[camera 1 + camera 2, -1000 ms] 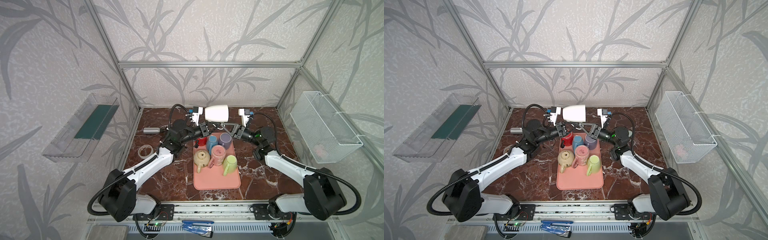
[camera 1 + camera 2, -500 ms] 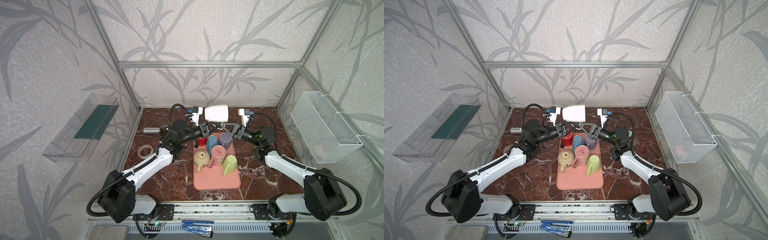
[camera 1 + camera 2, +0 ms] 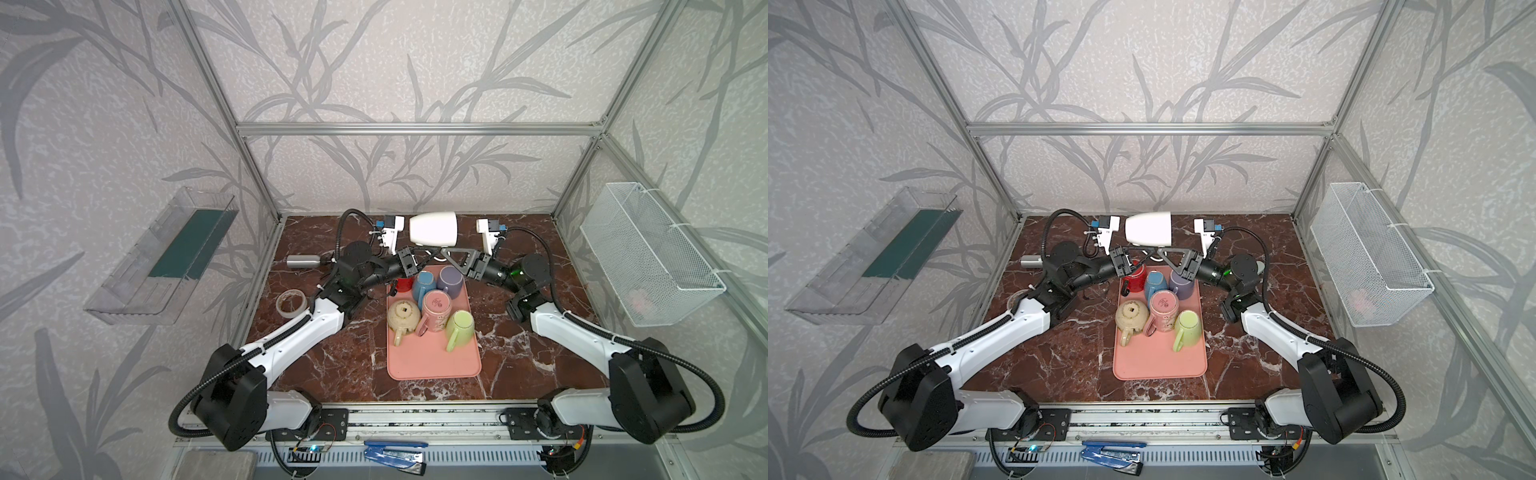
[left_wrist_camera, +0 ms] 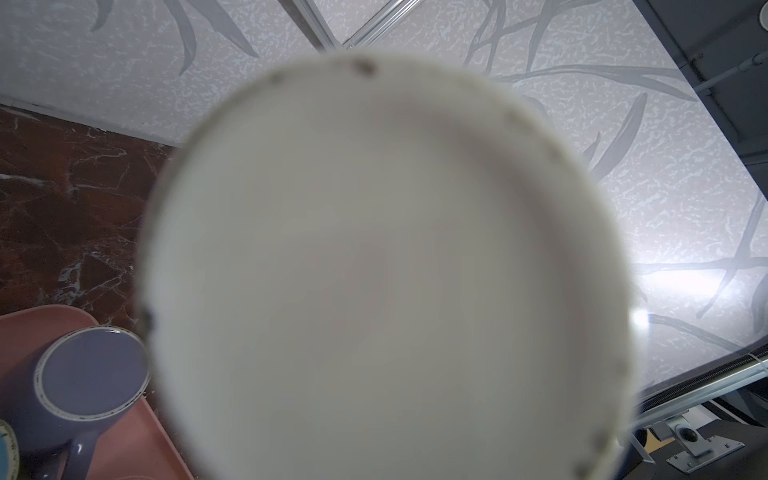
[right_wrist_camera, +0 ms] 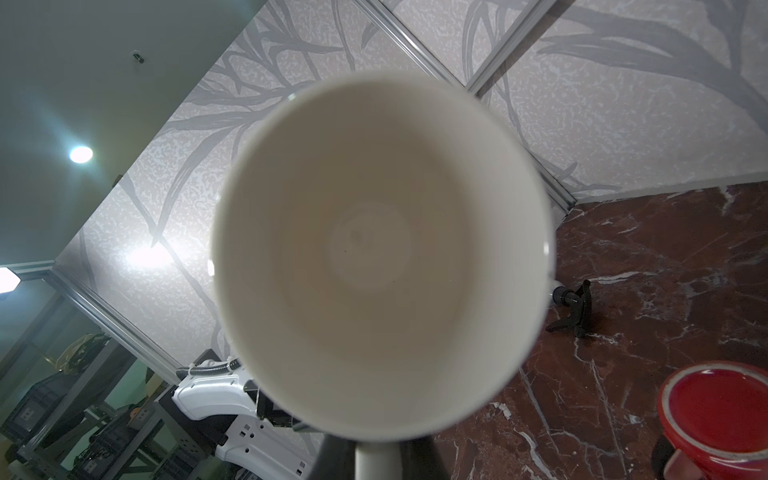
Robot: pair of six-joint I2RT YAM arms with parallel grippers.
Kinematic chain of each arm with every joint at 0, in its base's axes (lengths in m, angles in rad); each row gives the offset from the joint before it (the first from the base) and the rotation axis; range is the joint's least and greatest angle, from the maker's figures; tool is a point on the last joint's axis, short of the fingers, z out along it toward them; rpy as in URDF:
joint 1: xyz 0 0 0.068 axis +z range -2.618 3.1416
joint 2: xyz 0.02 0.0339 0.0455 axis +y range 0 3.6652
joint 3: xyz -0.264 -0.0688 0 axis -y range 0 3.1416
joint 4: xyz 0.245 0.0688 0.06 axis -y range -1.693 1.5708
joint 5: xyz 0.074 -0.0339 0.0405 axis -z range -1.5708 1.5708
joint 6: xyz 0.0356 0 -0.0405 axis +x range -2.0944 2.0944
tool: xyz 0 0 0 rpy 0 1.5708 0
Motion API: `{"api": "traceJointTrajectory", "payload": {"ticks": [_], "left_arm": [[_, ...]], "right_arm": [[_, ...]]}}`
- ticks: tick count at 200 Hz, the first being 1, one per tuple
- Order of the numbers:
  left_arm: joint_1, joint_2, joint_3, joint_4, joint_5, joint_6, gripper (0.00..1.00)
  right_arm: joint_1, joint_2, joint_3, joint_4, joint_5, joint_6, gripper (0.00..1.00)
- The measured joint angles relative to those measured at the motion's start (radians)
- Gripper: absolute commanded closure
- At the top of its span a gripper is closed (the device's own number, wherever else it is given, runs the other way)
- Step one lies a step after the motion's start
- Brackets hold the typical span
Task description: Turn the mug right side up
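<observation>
Aloft by the tray (image 3: 432, 361), right tool (image 3: 444, 252) apparently pinches the white mug (image 3: 434, 228); spread unclear on left tool (image 3: 424, 257).

I'm seeing leaf-patterned grey walls (image 3: 374, 62) closing around me, red marble tabletop (image 3: 353, 365) spreading underneath, clear shelf (image 3: 166, 257) hanging left, wire basket (image 3: 648, 257) hanging right.

Left tool (image 3: 427, 254) and right tool (image 3: 448, 252), tips close
</observation>
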Motion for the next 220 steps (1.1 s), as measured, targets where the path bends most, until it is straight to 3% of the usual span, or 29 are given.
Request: {"api": "traceJointTrajectory", "payload": {"ticks": [37,92,133,154,220], "left_arm": [[0.000,-0.007,0.000,-0.012,0.000,0.001,0.84],[-0.001,-0.019,0.000,-0.019,0.002,-0.011,1.00],[-0.001,-0.019,-0.002,-0.020,0.002,-0.011,1.00],[-0.001,-0.019,-0.002,-0.019,0.003,-0.012,1.00],[0.001,-0.019,-0.011,-0.016,-0.005,-0.005,1.00]], "right_arm": [[-0.005,-0.005,-0.002,-0.006,-0.005,-0.001,1.00],[-0.005,-0.008,-0.004,-0.005,-0.012,-0.017,1.00],[-0.005,-0.008,-0.006,-0.005,-0.012,-0.019,1.00],[-0.005,-0.008,-0.006,-0.005,-0.012,-0.019,0.91],[0.010,0.006,-0.005,0.000,-0.002,-0.011,0.76]]}}
